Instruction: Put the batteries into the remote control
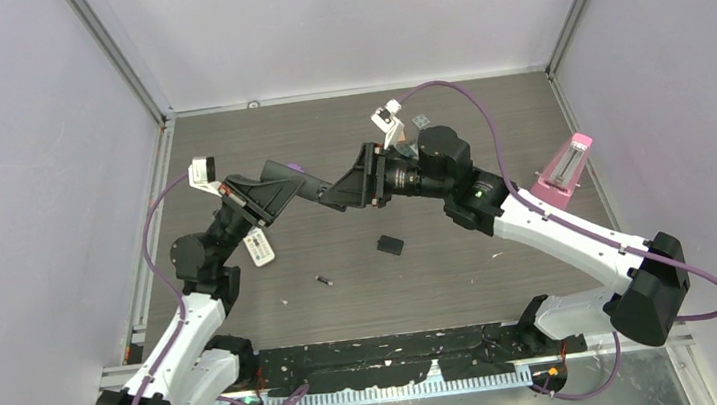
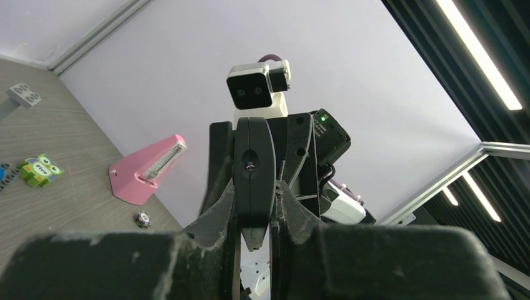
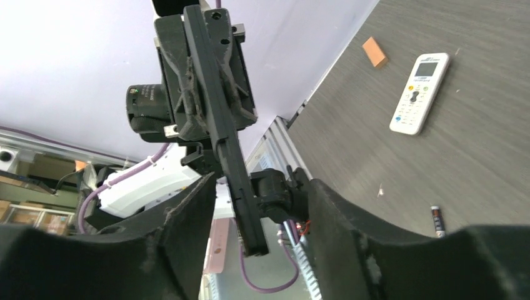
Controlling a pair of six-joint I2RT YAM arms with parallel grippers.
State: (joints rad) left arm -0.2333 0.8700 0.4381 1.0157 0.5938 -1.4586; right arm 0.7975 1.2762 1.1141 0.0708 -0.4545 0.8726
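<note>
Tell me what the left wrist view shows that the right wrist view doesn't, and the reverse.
Only the left wrist view: a pink wedge, a green owl toy and a grey brick on the table.
Only the right wrist view: a white remote, an orange block and one battery lying loose.
Both: the black remote seen edge-on, clamped in the left tool, with the right tool open around it.
</note>
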